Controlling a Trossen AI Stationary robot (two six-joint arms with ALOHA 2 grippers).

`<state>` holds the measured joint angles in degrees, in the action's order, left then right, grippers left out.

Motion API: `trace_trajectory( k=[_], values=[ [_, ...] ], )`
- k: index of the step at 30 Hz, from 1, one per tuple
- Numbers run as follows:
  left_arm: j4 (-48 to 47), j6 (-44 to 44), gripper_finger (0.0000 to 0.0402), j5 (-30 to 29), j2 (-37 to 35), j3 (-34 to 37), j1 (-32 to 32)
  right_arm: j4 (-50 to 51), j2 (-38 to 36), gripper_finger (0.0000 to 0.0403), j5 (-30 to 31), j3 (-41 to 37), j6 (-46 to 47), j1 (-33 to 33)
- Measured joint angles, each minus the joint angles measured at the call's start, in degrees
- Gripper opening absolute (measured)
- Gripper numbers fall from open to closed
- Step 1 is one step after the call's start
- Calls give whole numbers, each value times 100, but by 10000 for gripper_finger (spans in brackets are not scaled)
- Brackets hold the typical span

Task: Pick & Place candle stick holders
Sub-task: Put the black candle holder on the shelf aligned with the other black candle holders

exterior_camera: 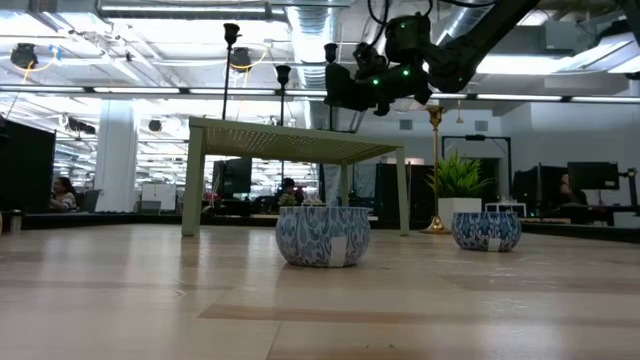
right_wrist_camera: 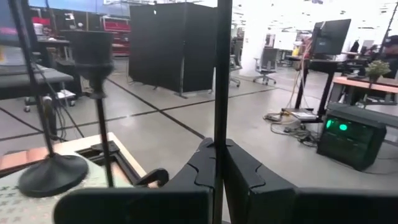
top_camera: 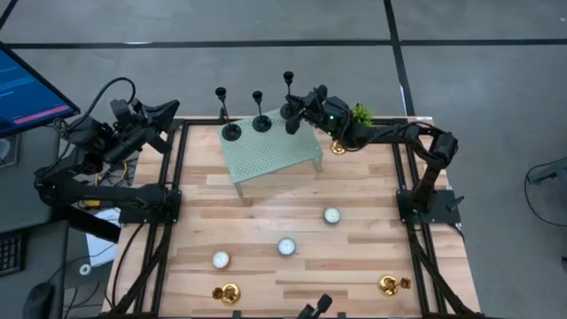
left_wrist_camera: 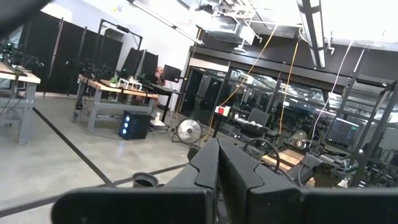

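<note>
Two black slim-stemmed holders (top_camera: 230,131) (top_camera: 262,122) stand by their disc bases on a pale green perforated stand (top_camera: 266,158) at the far middle of the table. My right gripper (top_camera: 294,113) is shut on a third black holder (top_camera: 288,81) at the stand's far right corner. It also shows in the low view (exterior_camera: 331,55). A tall gold holder (exterior_camera: 435,170) stands on the table beside the stand. Two squat gold holders (top_camera: 228,292) (top_camera: 390,284) sit near the near edge. My left gripper (left_wrist_camera: 217,146) is shut and empty, off the table's far left corner (top_camera: 168,111). My right gripper pinches the third holder's thin stem (right_wrist_camera: 219,118) between its two fingers, which lie level and across the stem, coming from the table's right side. The holder stays upright, its cup (exterior_camera: 331,50) above the fingers. Whether its base rests on the stand I cannot tell.
Three white tealights in patterned cups (top_camera: 331,214) (top_camera: 285,246) (top_camera: 220,260) lie on the middle of the table. A small green plant (top_camera: 361,112) stands at the far right, behind my right arm. A monitor (top_camera: 27,89) stands off the table's left.
</note>
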<state>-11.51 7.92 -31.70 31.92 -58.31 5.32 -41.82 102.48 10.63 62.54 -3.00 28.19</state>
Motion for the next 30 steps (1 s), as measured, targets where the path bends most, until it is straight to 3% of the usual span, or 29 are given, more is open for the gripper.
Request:
trace_trajectory(
  k=[30],
  values=[
    [9, -7, 10, 0, 35, 1, -2, -118, 173, 0, 145, 2, -3, -5]
  ],
)
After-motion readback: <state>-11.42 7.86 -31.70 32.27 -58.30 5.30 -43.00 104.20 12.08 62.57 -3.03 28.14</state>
